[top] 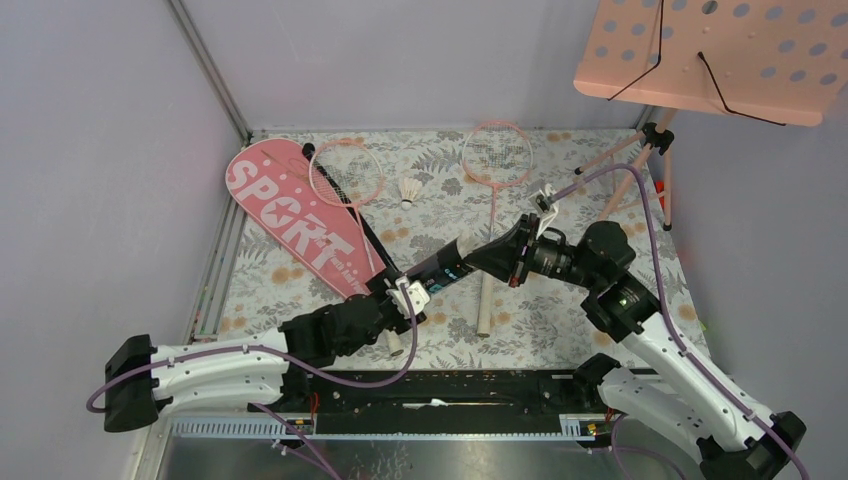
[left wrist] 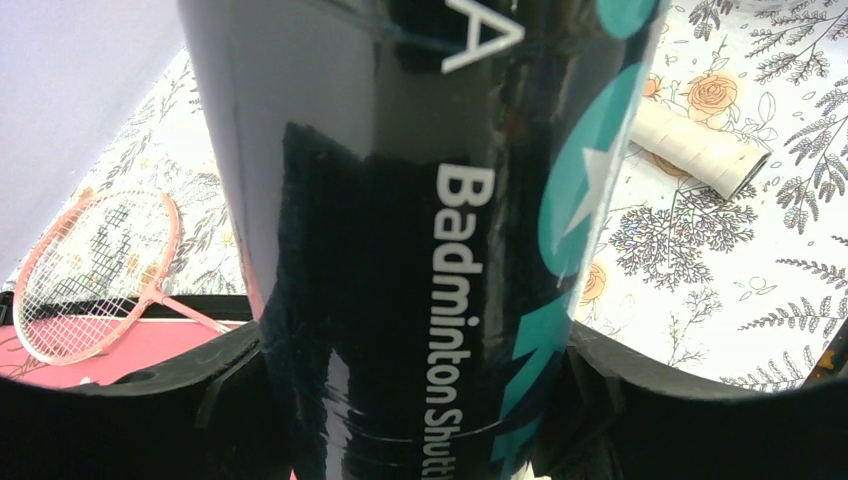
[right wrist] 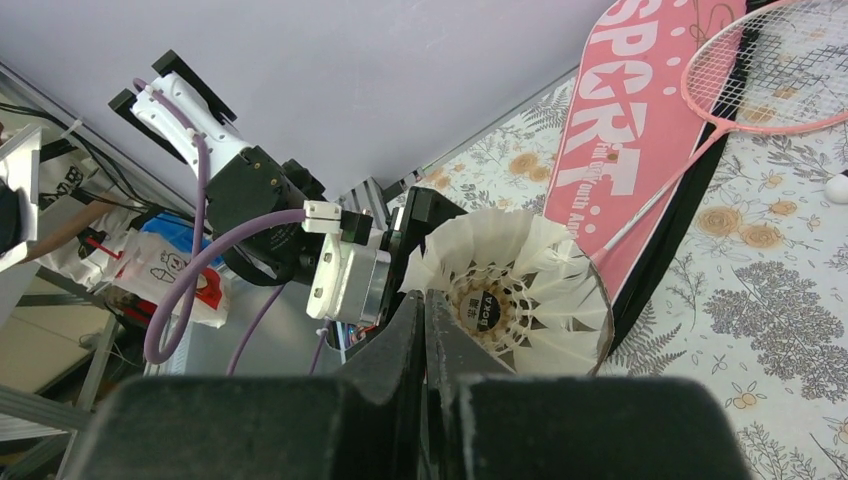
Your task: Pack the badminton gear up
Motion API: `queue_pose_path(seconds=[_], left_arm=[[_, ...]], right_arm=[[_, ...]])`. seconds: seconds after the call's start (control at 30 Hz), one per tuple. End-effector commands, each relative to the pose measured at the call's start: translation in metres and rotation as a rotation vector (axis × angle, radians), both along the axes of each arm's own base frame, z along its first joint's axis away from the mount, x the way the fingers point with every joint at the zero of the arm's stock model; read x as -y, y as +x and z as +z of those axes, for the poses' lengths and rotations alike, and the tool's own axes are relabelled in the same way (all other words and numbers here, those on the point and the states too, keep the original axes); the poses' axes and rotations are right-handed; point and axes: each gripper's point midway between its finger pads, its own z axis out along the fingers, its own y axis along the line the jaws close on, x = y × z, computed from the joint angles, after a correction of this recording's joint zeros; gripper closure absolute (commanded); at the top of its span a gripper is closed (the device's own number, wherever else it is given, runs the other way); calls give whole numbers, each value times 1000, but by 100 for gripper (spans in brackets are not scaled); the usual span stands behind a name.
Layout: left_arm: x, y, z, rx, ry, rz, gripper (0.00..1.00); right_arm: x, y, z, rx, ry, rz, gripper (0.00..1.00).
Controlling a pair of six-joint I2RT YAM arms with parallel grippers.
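Right wrist view shows us the right gripper (right wrist: 427, 318) with its two fingers squeezed tight together, right at the edge of a white shuttlecock (right wrist: 525, 285). We cannot tell if a feather is pinched between them. This shuttlecock sits in the open mouth of the black tube (top: 440, 268), with its feathers facing the camera. At the other end of the tube we see the left gripper (top: 405, 298). It has one finger on each side of the tube and grips it, so the tube points across at the right gripper. Next to the tube, on the left side of the flowery table (top: 560, 315), lies the pink cover (top: 290, 215) with the big white word SPORT on it. One pink racket (top: 347, 172) lies across the edge of the cover, with its round head near the back wall. The second racket (top: 497, 153) lies by itself more to the right, its white handle pointing at the arms. A loose shuttlecock (top: 409, 192) rests between the two racket heads. We also see a pink music stand (top: 715, 55) in the far right corner.
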Motion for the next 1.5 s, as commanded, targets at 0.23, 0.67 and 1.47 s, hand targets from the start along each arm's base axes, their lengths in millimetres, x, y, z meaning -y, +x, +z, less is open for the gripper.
queue_pose_path(seconds=[0.23, 0.67, 1.47], left_arm=[[18, -6, 35, 43, -163, -67, 83], [18, -4, 33, 42, -153, -59, 83], [17, -12, 37, 40, -180, -98, 82]], right_arm=[[-9, -12, -3, -41, -36, 58, 97], [4, -36, 33, 14, 18, 93, 46], [56, 34, 11, 91, -471, -300, 0]])
